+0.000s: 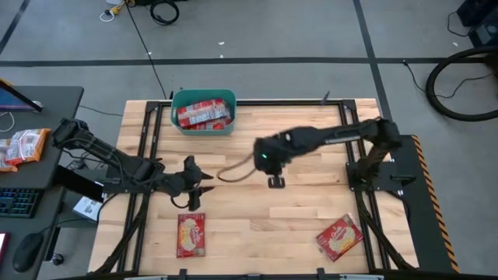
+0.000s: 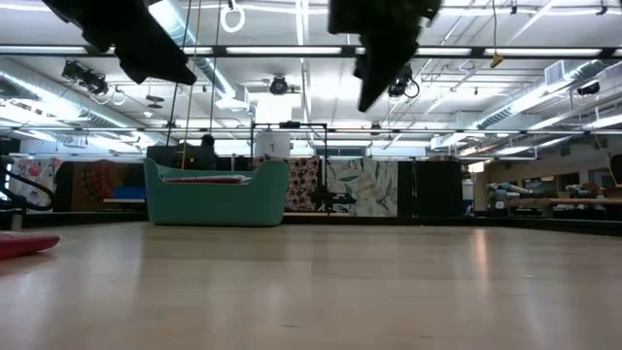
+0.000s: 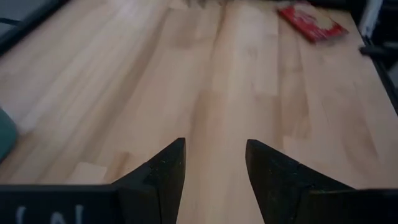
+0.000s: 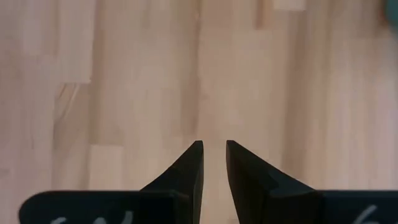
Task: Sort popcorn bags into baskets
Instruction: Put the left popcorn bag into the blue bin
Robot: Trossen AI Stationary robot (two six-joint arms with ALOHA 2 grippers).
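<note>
Hovering my left hand (image 1: 204, 189), fingers spread, above lower-left popcorn bag (image 1: 191, 234), readying pickup; right hand (image 1: 276, 182) empty, narrowly parted, mid-frame.

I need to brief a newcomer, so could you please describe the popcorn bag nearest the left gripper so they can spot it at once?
Start at the wooden table and find its front edge, opposite the teal bin. The bag lies flat just front of the left gripper. Unlike the other loose bag, which is rotated near the right corner, it lies square to the table edge.

Grey floor (image 1: 272, 31), ceiling strip lights (image 2: 544, 53), patterned wall panels (image 2: 364, 185)
</note>
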